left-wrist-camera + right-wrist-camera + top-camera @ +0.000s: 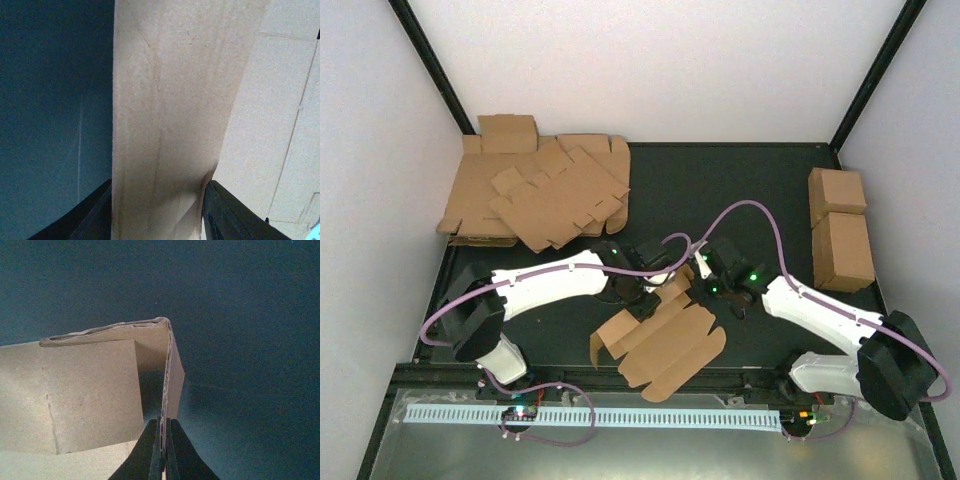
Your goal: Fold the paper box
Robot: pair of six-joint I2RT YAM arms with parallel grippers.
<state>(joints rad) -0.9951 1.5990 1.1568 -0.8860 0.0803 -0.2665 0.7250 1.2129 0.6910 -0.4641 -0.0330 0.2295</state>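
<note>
Paper box [665, 340], front-centre of counter [760, 200], mid-fold: right tool [164, 440] pinching flap [172, 375], left tool [157, 200] half-open clasping panel [165, 100]; next likely wall-creasing.

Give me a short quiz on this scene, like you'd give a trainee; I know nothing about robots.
1. True or false: the right claw is shut on a thin flap of the paper box.
2. Where does the heap of flat cardboard sheets lie? A) far left corner B) far right corner C) near edge
3. How many closed cardboard cuboids stand on the right?
Key: 1 true; 2 A; 3 two.
</note>
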